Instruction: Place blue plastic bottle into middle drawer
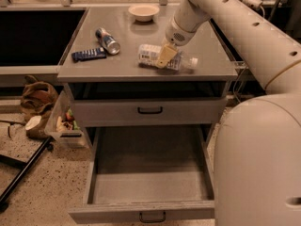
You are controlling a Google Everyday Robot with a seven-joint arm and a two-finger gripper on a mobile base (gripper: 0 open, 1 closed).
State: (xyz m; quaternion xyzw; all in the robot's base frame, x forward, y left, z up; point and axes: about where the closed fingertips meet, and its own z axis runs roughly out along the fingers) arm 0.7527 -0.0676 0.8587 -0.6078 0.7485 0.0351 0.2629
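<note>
Camera view: the blue plastic bottle [148,55] lies on its side by the front edge of the tabletop [207,46], cap toward the right edge. The gripper [165,55] sits down on its middle; it is about half open and closing. Below, the middle drawer [141,212] stands pulled out. A can [107,40] lies toward the left edge.

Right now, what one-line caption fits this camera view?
The gripper is down at the blue plastic bottle lying on the cabinet top; the middle drawer stands open below.
</note>
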